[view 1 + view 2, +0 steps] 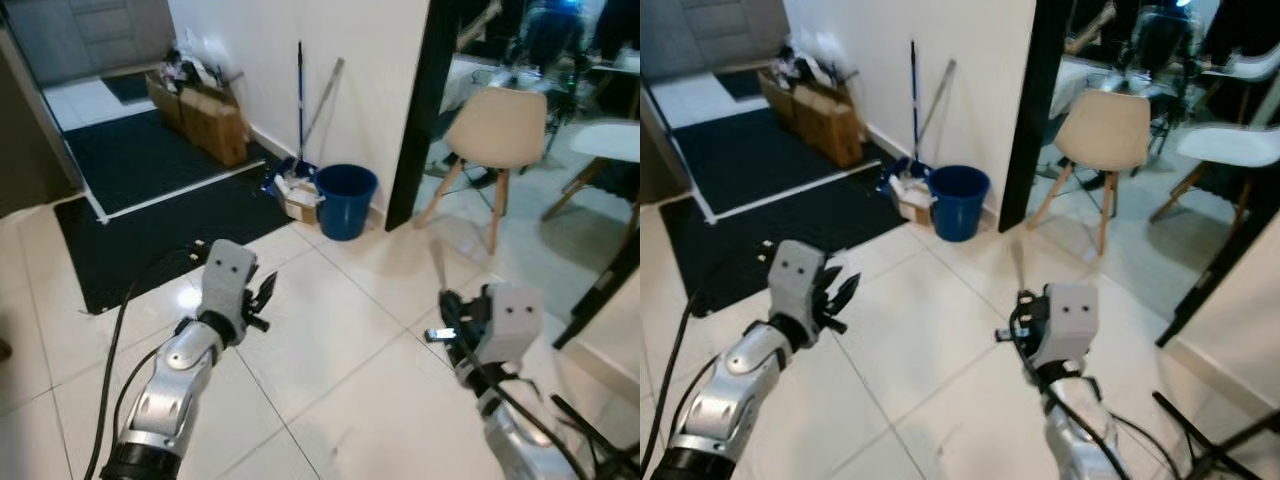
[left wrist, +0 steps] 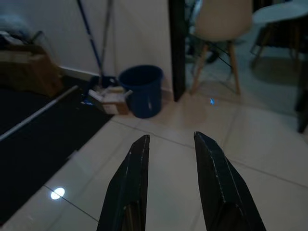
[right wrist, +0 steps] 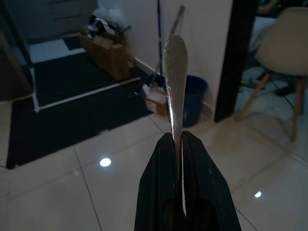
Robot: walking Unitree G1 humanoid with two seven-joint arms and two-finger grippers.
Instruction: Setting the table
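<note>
My right gripper (image 3: 176,138) is shut on a slim silver utensil (image 3: 173,67), which sticks out past the fingertips with a rounded end; I cannot tell which kind of cutlery it is. In the eye views this gripper (image 1: 448,318) is held above the tiled floor at the right, and the utensil (image 1: 437,268) shows as a faint thin streak rising from it. My left gripper (image 2: 171,138) is open with nothing between its fingers. It hangs over the floor at the left (image 1: 264,296).
A blue bucket (image 1: 346,200) stands by the white wall with a broom and small boxes beside it. Cardboard boxes (image 1: 208,118) line the wall farther back, next to a black mat (image 1: 150,215). Past a black post (image 1: 415,110) are a beige chair (image 1: 497,125) and a white table (image 1: 612,140).
</note>
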